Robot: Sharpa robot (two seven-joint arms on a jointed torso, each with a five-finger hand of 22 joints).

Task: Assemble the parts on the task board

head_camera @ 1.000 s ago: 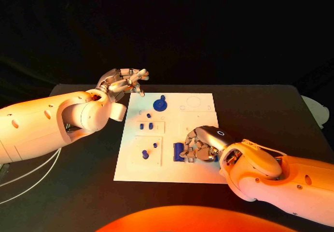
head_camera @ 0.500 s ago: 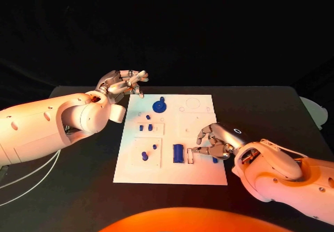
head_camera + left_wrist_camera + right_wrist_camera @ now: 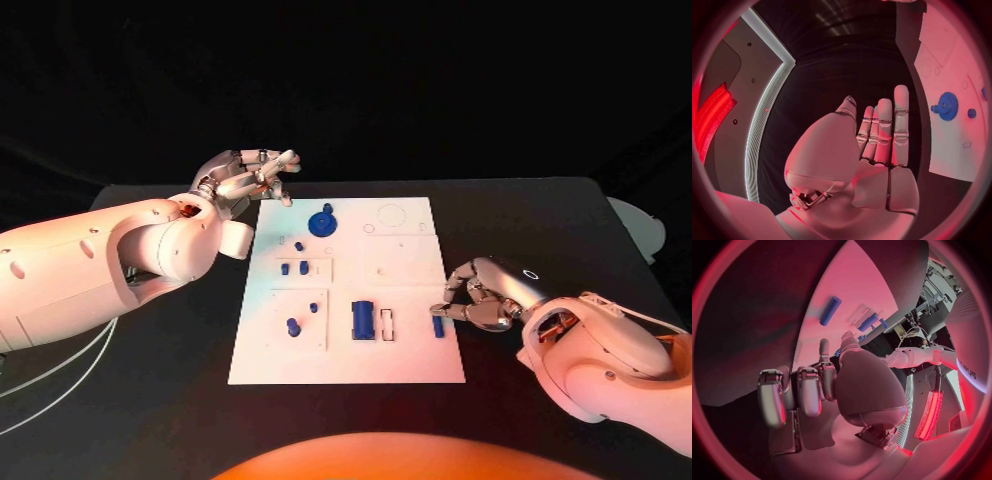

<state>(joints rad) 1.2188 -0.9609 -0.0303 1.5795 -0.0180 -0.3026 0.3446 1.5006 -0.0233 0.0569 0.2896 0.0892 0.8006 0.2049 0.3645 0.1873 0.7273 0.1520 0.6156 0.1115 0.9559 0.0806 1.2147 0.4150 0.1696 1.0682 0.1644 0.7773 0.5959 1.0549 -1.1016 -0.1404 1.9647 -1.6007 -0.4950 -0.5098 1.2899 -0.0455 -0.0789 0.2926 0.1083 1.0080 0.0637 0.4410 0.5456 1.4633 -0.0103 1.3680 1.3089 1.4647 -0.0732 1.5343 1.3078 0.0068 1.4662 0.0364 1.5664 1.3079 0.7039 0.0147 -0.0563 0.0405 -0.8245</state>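
From my seat the head view is dim at its rim and bright in the middle: the task board takes warm light from above and glows near white against the black bench, while the room beyond, toward twelve o'clock, falls to black. Orange light washes both arms, and soft shadow lies under the right hand. In both wrist views I get a red-pink cast; a red strip glows at nine o'clock beside the left hand. Fisheye bending curves the board's edges, a dark ring frames each circle, and the near fingers look soft.
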